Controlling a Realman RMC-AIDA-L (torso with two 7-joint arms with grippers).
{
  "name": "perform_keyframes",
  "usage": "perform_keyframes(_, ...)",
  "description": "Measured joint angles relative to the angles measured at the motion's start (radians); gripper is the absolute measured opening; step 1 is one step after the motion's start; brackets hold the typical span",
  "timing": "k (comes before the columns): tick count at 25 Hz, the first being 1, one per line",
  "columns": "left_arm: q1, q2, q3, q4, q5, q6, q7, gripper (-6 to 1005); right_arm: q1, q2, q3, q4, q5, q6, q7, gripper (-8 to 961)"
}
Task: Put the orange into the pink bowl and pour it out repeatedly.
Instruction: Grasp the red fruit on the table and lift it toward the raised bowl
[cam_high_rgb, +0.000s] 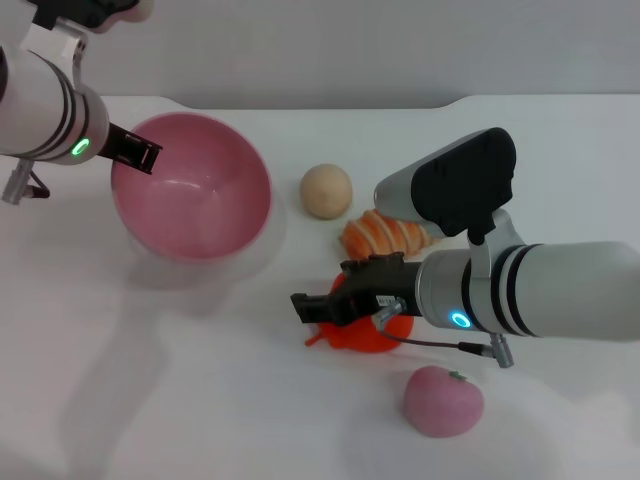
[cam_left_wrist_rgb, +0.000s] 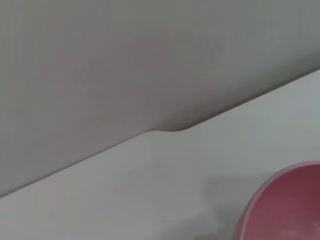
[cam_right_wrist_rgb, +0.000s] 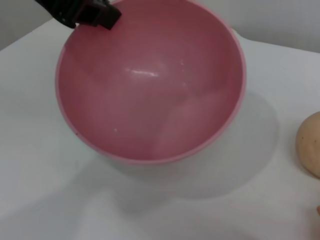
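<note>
the white table (cam_high_rgb: 560, 150) carries everything but the bowl. the pink bowl (cam_high_rgb: 190, 190) is held tilted above the table's left, its mouth turned toward the right arm, smooth, plain and with nothing in it; the right wrist view looks straight into that hollow, which the head view shows only at a slant, while the left wrist view catches just a sliver of its rim (cam_left_wrist_rgb: 280, 205). the left gripper (cam_high_rgb: 138, 152) is clenched on the bowl's far-left rim, seen in the right wrist view as black fingers (cam_right_wrist_rgb: 80, 12) over the edge. the right gripper (cam_high_rgb: 320, 308) is low over the orange (cam_high_rgb: 365, 330), fingers either side; whether it grips i cannot tell. the orange is glossy red-orange, mostly hidden, its small stem tip pointing left along the table. only the head view shows it. nearby: a pink apple toy (cam_high_rgb: 443, 400), a striped bread loaf (cam_high_rgb: 385, 235), a beige ball (cam_high_rgb: 326, 190).
</note>
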Motion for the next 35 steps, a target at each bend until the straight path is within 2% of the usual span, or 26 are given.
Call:
perform_keyframes(1,0.0,0.0,0.002,0.0,0.0,0.0,0.0,43,0.0,0.0,0.001,-0.001,0.0,0.001,0.001,779)
perform_keyframes(12,-0.005,-0.001,0.003,0.0,-0.006,-0.003,0.0,43,0.012,-0.004,0.039,0.014,-0.042,0.014,0.017,836)
perform_keyframes(35,-0.043,-0.001,0.009,-0.005,-0.01,-0.011,0.0,43,0.039,-0.005,0.053,0.066,-0.052,0.094,0.105,781)
